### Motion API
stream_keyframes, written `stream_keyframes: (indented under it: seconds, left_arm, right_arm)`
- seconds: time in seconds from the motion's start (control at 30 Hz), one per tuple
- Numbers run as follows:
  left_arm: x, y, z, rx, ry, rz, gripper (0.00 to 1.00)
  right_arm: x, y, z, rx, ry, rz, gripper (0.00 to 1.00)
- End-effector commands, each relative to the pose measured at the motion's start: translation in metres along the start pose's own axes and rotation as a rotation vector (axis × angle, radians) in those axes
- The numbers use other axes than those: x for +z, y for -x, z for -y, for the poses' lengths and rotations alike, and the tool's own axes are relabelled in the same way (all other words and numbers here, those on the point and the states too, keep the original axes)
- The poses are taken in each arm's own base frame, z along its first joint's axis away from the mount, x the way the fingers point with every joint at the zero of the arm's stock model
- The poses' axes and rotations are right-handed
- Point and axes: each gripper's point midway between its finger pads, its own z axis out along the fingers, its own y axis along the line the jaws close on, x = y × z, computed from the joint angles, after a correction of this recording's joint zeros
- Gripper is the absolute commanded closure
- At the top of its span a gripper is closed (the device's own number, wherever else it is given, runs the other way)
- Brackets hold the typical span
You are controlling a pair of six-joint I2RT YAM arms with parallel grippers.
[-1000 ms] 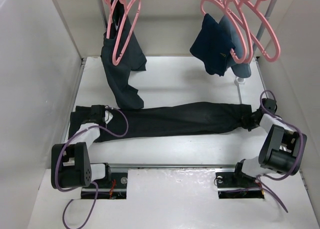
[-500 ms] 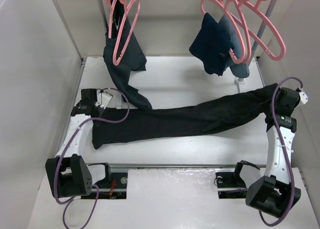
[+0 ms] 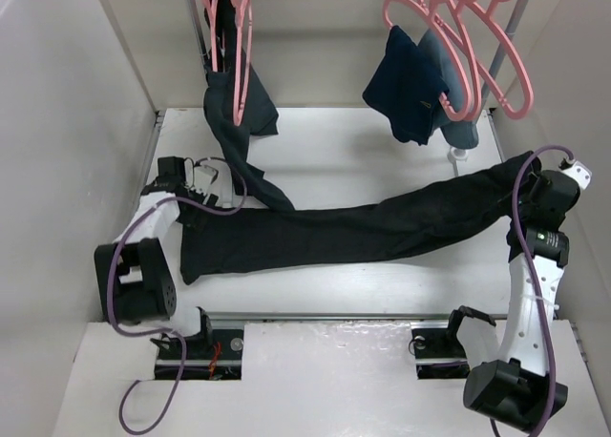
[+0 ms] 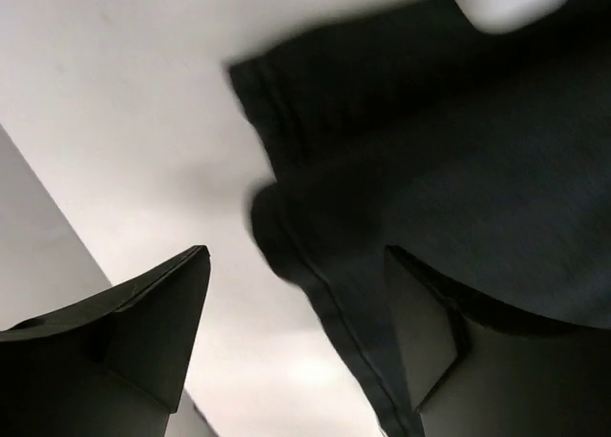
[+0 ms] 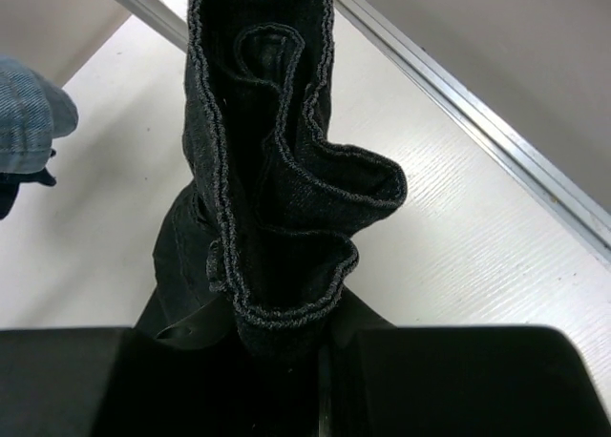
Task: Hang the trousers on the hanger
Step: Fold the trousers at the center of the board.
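Note:
The black trousers (image 3: 353,229) lie stretched across the table, with the left end flat on it and the right end raised. My right gripper (image 3: 531,179) is shut on that bunched right end, which shows in the right wrist view (image 5: 277,198) rising from the gripper (image 5: 320,361). My left gripper (image 3: 196,191) is open by the trousers' left end. In the left wrist view the gripper (image 4: 296,299) is open over the seamed edge (image 4: 325,284), which lies close to the right finger (image 4: 425,313). Pink hangers (image 3: 477,51) hang on the rail at the back right.
Another black garment (image 3: 234,136) hangs from pink hangers (image 3: 234,55) at the back left, its tail trailing onto the table near my left gripper. A navy garment (image 3: 410,84) hangs at the back right. A white stand foot (image 3: 460,154) sits below it. White walls close in both sides.
My right gripper has lifted the trousers' right end up and to the far right. My left gripper has let go of the left end and moved toward the back.

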Motion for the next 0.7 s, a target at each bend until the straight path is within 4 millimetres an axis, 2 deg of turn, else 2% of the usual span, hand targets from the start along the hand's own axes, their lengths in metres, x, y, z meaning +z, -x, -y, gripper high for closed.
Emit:
stream_keyframes:
  seconds: [0.0,0.07,0.1,0.13,0.2,0.23,0.27,0.37,0.47,0.5,0.67]
  left_arm:
    - [0.013,0.026,-0.016,-0.086,-0.014,0.069,0.31]
    - [0.024,0.020,-0.017,-0.087,-0.028,0.035,0.40]
    - [0.030,0.017,-0.020,-0.099,-0.033,0.017,0.60]
    - [0.033,0.016,-0.014,-0.100,-0.066,0.016,0.73]
    - [0.030,0.025,-0.004,-0.081,-0.136,0.054,0.93]
    - [0.022,0.031,-0.007,-0.087,-0.137,0.092,1.00]
    - [0.016,0.037,0.000,-0.075,-0.174,0.127,1.00]
    - [-0.004,0.051,0.001,-0.034,-0.180,0.217,1.00]
    - [-0.016,0.058,-0.001,-0.027,-0.164,0.256,1.00]
    - [-0.024,0.066,-0.007,-0.030,-0.146,0.284,1.00]
    - [-0.027,0.066,-0.018,-0.064,-0.114,0.260,1.00]
  right_arm:
    - [-0.018,0.046,-0.013,-0.041,0.037,0.155,1.00]
    - [-0.021,0.048,-0.013,-0.040,0.040,0.163,1.00]
    - [-0.021,0.046,-0.012,-0.041,0.037,0.155,1.00]
    - [-0.021,0.046,-0.012,-0.041,0.037,0.155,1.00]
    - [-0.021,0.046,-0.012,-0.041,0.037,0.155,1.00]
    - [-0.021,0.046,-0.012,-0.041,0.037,0.155,1.00]
    - [-0.021,0.046,-0.012,-0.041,0.037,0.155,1.00]
    - [-0.021,0.044,-0.011,-0.042,0.033,0.147,1.00]
    - [-0.021,0.044,-0.011,-0.051,0.033,0.147,1.00]
    - [-0.023,0.045,-0.011,-0.050,0.036,0.155,1.00]
    - [-0.021,0.042,-0.010,-0.051,0.033,0.147,1.00]
